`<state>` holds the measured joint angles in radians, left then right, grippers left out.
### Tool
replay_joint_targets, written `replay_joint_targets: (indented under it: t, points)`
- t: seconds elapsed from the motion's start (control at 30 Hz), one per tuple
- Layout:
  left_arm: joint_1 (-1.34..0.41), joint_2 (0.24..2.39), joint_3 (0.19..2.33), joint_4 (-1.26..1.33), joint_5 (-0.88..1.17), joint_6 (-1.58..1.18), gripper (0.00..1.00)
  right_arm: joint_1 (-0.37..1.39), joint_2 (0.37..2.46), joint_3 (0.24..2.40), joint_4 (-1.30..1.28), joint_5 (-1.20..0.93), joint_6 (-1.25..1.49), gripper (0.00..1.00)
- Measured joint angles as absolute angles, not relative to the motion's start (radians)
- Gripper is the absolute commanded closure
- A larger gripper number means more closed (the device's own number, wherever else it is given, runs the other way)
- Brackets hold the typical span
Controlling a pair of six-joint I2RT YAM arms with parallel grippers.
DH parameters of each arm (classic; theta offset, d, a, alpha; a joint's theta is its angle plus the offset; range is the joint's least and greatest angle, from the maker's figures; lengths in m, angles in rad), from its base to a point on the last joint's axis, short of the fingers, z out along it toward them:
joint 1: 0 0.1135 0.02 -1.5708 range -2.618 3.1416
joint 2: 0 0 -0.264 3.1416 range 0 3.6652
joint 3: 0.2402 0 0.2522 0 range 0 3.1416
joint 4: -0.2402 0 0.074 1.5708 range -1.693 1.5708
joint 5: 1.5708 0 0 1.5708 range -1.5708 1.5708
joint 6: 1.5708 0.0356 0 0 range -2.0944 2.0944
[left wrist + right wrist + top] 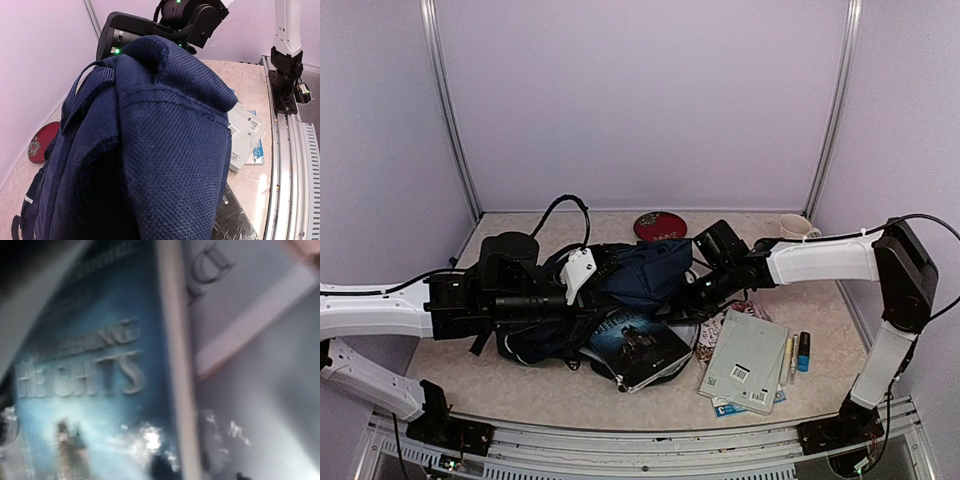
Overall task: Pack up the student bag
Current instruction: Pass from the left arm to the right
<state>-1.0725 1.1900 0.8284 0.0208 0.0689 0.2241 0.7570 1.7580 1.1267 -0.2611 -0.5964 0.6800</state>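
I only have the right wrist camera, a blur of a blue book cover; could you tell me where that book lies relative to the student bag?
Observer: The blue book lies partly inside the open mouth of the student bag.
Operator: Thank you. Where is the left arm?
Observer: The left gripper is at the bag's top, with navy fabric raised before its camera; its fingers are hidden.
Operator: What else is out?
Observer: A grey book and pens lie right of the blue one.

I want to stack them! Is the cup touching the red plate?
Apart. Top view shows the cup back right, the red plate mid-back, the right gripper in front of them.
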Motion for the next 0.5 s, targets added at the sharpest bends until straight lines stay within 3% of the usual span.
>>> replay_joint_targets:
  t: [0.27, 0.4, 0.5]
  points:
    - [-1.073, 1.190, 0.829, 0.023, 0.063, 0.223, 1.00, 0.756, 1.734, 1.168, -0.416, -0.432, 0.566, 0.29]
    - [-1.072, 1.190, 0.829, 0.025, 0.058, 0.221, 1.00, 0.761, 1.602, 1.122, -0.465, -0.367, 0.548, 0.32]
    - [-1.072, 1.190, 0.829, 0.025, 0.054, 0.218, 1.00, 0.781, 1.467, 1.073, -0.488, -0.321, 0.543, 0.42]
